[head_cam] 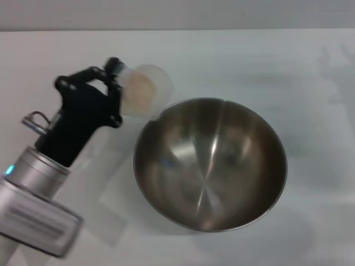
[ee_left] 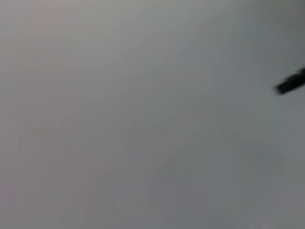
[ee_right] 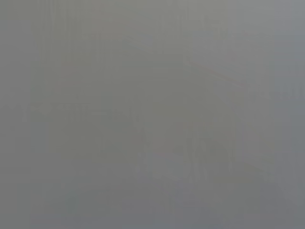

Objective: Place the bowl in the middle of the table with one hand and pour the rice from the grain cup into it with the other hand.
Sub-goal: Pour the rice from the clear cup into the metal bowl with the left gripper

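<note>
The shiny steel bowl stands on the white table near the middle and is empty inside. My left gripper is shut on the clear grain cup, held tilted beside the bowl's far-left rim. Pale rice shows inside the cup. The left wrist view shows only plain surface and a dark fingertip at its edge. My right gripper is out of view; the right wrist view shows only a plain grey surface.
A faint shadow lies on the table at the far right. The table's back edge runs along the top of the head view.
</note>
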Available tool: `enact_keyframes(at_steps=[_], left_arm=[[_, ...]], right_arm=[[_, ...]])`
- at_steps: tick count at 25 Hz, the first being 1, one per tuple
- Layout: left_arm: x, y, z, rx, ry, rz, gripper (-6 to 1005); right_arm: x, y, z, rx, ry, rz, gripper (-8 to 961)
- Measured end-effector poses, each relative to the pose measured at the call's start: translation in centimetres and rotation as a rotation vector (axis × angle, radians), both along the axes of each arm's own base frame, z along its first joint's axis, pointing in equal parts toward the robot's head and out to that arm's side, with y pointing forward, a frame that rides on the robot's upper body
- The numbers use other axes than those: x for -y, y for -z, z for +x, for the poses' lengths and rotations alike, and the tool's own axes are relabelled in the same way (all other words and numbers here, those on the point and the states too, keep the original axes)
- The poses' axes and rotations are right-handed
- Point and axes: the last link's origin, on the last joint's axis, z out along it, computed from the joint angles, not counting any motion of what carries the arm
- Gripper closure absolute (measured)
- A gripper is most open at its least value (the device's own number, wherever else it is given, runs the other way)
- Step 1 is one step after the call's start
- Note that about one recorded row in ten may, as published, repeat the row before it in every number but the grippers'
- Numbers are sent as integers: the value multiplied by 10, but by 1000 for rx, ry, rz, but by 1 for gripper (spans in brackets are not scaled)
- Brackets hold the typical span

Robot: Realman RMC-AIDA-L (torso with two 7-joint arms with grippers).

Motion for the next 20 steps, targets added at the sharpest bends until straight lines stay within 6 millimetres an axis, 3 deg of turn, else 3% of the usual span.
enact_keyframes(at_steps=[8,20], left_arm=[[10,18,13,-431,276,266,956],[21,26,11,-738,469,530,940]], right_arm=[[3,-8,-5,19,-45,45,468],[8,-1,-9,109,-36,84,468]])
